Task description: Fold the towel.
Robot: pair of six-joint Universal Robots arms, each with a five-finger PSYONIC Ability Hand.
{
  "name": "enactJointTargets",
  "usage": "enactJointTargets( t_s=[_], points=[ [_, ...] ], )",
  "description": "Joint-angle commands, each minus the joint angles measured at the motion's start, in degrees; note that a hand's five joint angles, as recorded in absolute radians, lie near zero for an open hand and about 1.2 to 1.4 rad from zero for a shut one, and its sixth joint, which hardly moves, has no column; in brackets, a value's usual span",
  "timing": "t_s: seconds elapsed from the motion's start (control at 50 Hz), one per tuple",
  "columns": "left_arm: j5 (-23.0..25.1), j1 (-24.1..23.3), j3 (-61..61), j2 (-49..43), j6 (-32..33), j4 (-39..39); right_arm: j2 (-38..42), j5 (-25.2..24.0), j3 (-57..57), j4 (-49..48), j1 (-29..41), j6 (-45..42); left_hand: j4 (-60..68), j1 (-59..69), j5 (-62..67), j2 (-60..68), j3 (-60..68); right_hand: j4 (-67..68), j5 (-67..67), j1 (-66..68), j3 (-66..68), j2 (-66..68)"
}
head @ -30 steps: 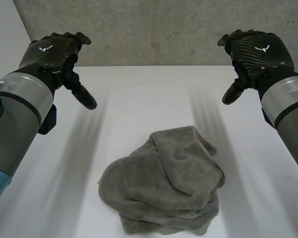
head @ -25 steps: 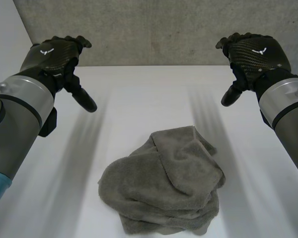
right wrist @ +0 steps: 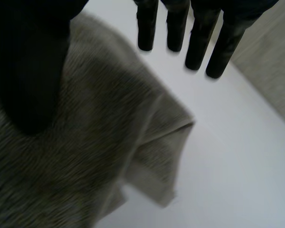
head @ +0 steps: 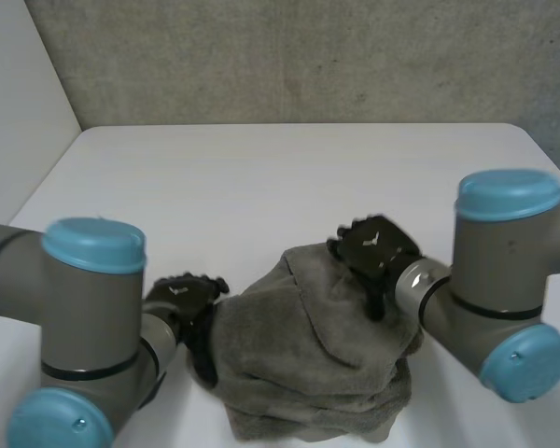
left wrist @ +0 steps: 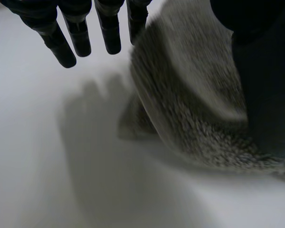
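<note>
No legible text or numbers; one small white emblem (head: pixel 373 240) marks my right hand (head: pixel 385 258), another my left hand (head: pixel 183 301).

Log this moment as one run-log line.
towel: crumpled, unfolded | left hand: open, at left edge | right hand: open, at right edge

Not hovering up over the far side of the table (head: pixel 261 177) anymore, dropping both right down to the towel (head: pixel 308 359) instead. Parking the left hand (head: pixel 182 299) at the towel's left edge, stretching its fingers (left wrist: pixel 109 33) straight out past the cloth. Bringing the right hand (head: pixel 378 247) in at the upper right part, fingers (right wrist: pixel 175 28) straight out beyond a corner flap. Also swinging the left arm (head: pixel 93 308) and right arm (head: pixel 504 271) into the foreground, elbows bending.
</note>
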Motion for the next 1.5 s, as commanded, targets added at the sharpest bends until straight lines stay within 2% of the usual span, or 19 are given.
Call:
enactJointTargets(
  t_s=[0.02, 0.04, 0.06, 0.08, 0.1, 0.3, 0.4, 0.54, 0.58, 0.62, 0.64, 0.68, 0.74, 0.84, 0.96, 1.16, 1.26, 1.46, 1.5],
  points=[
    [-0.1, -1.4, 1.6, -2.3, 0.0, 0.0, 3.5, 0.5, -0.8, -0.5, -0.1, 0.6, 10.9, 10.6, 2.3, 10.9, 11.3, 30.8, 30.1, 31.0, 31.0, 31.1],
    [-0.1, -1.8, 2.3, -1.8, -0.2, 0.1, 3.2, 0.5, -1.1, -0.7, -0.3, 1.0, 27.7, 27.4, 19.1, 27.7, 28.2, 51.6, 50.9, 51.8, 51.9, 52.0],
    [-0.1, -2.2, 3.0, -1.3, -0.3, 0.3, 2.4, 0.5, -1.3, -0.9, -0.3, 1.2, 51.0, 50.7, 42.4, 51.0, 51.5, 57.9, 57.2, 58.1, 58.2, 58.3],
    [-0.2, -2.2, 3.1, -1.3, -0.3, 0.3, 2.4, 0.5, -1.3, -0.9, -0.3, 1.2, 51.2, 50.9, 42.6, 51.2, 51.7, 57.9, 57.3, 58.2, 58.2, 58.3],
    [-0.2, -2.7, 3.8, -0.4, -0.3, 0.8, 0.7, 0.6, -1.2, -1.2, -0.3, 1.8, 65.2, 64.9, 56.6, 65.2, 65.7, 57.9, 57.3, 58.2, 58.2, 58.3],
    [-0.7, -3.3, 11.0, 9.7, 0.9, 8.0, -20.8, -1.0, 6.0, 2.1, -1.8, 5.4, 65.4, 65.0, 56.8, 65.3, 65.8, 57.9, 57.3, 58.2, 58.2, 58.3],
    [-0.5, -3.3, 19.5, 9.5, 0.9, 8.6, -31.0, -6.5, 14.7, 10.7, -2.2, 3.3, 65.4, 65.0, 56.8, 65.3, 65.8, 57.9, 57.3, 58.2, 58.2, 58.3],
    [-0.1, -3.5, 22.8, 5.5, 1.2, 8.2, -32.0, -14.6, 22.0, 14.8, -0.9, 4.2, 65.4, 65.0, 56.8, 65.3, 65.8, 57.9, 57.3, 58.2, 58.2, 58.3],
    [-0.1, -3.6, 22.7, 4.1, 1.5, 8.2, -31.6, -16.2, 23.4, 14.9, -0.8, 4.6, 65.4, 65.0, 56.8, 65.3, 65.8, 48.6, 48.0, 48.8, 48.9, 49.0],
    [-0.1, -4.4, 22.0, 2.3, 2.1, 7.9, -30.4, -16.7, 24.0, 14.9, -1.3, 4.6, 65.4, 65.0, 56.8, 65.3, 65.8, 17.8, 17.1, 18.0, 18.0, 18.2],
    [-0.1, -4.4, 21.9, 2.3, 2.1, 7.9, -30.4, -16.7, 24.0, 14.9, -1.3, 4.6, 65.4, 65.0, 56.8, 65.3, 65.8, 17.6, 17.0, 17.9, 17.9, 18.0],
    [-0.1, -6.3, 19.9, 1.5, 2.9, 6.5, -30.2, -16.5, 22.6, 14.8, -2.3, 4.6, 65.4, 65.0, 56.8, 65.3, 65.8, -2.5, -3.1, -2.2, -2.2, -2.1],
    [0.0, -6.4, 17.8, 1.8, 3.3, 5.5, -30.1, -16.6, 21.0, 14.5, -3.3, 4.6, 60.7, 60.4, 52.1, 60.7, 61.1, -6.4, -7.1, -6.2, -6.1, -6.0],
    [0.0, -7.0, 8.3, 4.2, 3.6, 3.0, -31.5, -16.6, 15.1, 14.4, -10.8, 5.1, 25.7, 25.4, 17.1, 25.7, 26.2, -7.1, -7.7, -6.8, -6.8, -6.7],
    [0.0, -6.6, -0.5, 9.7, 3.6, 3.5, -31.7, -17.4, 13.1, 14.3, -13.2, 5.1, 23.7, 23.3, 15.1, 23.6, 24.1, -6.9, -7.6, -6.7, -6.6, -6.5],
    [-0.1, -6.4, -5.4, 15.4, 3.6, 3.9, -18.9, -16.2, 7.2, 9.5, -11.7, 6.4, -2.5, -2.8, -11.1, -2.5, -2.1, -6.4, -7.1, -6.2, -6.1, -6.0],
    [-0.1, -4.8, -3.6, 15.5, 3.6, 6.4, -9.8, -15.4, -1.0, 9.9, -9.5, 7.5, -3.8, -4.1, -12.4, -3.8, -3.3, -5.9, -6.6, -5.7, -5.6, -5.5],
    [0.0, 0.9, 0.6, 7.9, 5.3, 10.5, 7.9, -9.6, -21.6, 27.5, -6.0, 6.5, -3.4, -3.7, -12.0, -3.4, -2.9, -4.7, -5.4, -4.5, -4.5, -4.3],
    [0.1, 1.6, 2.3, 3.8, 6.8, 10.4, 11.3, -9.6, -25.2, 30.6, -5.2, 6.4, -2.4, -2.7, -11.0, -2.4, -1.9, 5.1, 4.5, 5.4, 5.4, 5.5]
  ],
)
